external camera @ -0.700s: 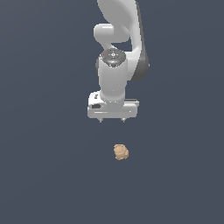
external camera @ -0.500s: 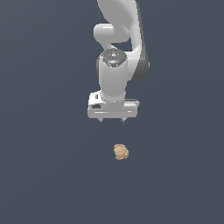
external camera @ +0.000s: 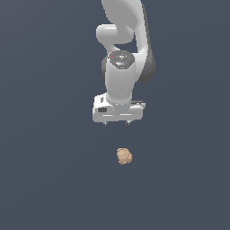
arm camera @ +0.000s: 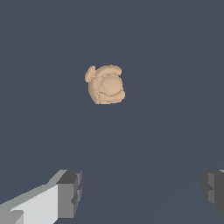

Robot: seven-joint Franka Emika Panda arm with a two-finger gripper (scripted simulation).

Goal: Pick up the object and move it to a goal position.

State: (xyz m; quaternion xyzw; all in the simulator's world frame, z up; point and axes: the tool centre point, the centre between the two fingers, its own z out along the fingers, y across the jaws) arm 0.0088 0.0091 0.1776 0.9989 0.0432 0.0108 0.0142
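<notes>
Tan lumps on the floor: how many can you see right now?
1. The single tan lump lies on the grey floor, apart from and in front of the open gripper; the wrist view shows the same one. Nothing appears hidden.

The exterior view looks from well back and somewhat above, facing the arm (external camera: 123, 63) head-on, with the gripper (external camera: 117, 122) hanging mid-frame over the floor (external camera: 40, 179). The wrist view rides on the arm, looks straight down and sits much closer. Both views take in the blob (external camera: 123, 156) (arm camera: 105, 84) and the gripper's fingertips (arm camera: 70, 192).
</notes>
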